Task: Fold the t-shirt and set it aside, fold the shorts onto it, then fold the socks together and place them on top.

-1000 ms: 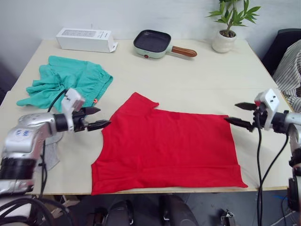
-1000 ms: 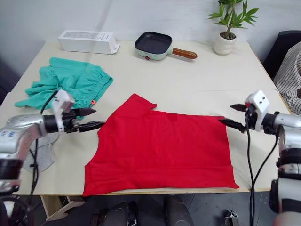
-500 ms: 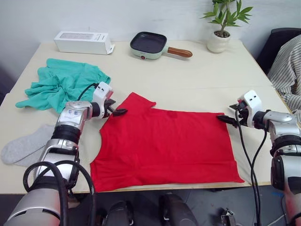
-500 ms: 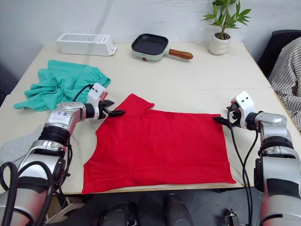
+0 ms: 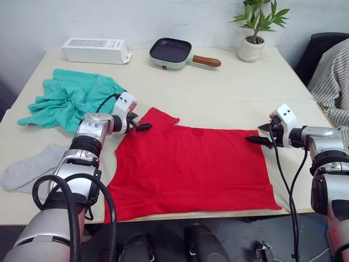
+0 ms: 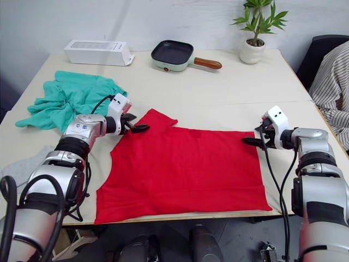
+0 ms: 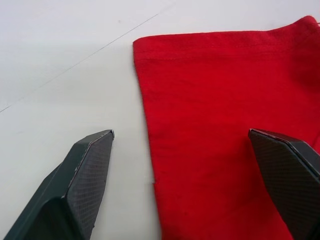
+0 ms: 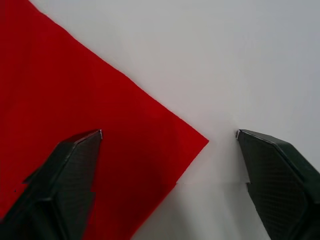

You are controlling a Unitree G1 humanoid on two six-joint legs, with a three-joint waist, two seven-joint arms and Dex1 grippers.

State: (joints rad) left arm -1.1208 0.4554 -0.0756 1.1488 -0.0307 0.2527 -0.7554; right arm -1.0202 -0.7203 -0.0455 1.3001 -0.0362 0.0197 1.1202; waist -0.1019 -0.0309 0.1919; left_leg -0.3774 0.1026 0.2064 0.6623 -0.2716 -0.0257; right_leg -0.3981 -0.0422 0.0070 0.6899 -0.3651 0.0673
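**Both fingers open at the t-shirt's far edge**

The red t-shirt (image 5: 191,166) lies flat on the bench (image 5: 229,103) near its front edge. The grey socks (image 5: 24,170) lie at my left. My left fingers (image 7: 100,165) are spread wide across the sleeve edge, holding nothing. My right fingers (image 8: 80,165) are spread wide over the far right corner, also empty. Farther back lie the teal shorts (image 5: 68,98).
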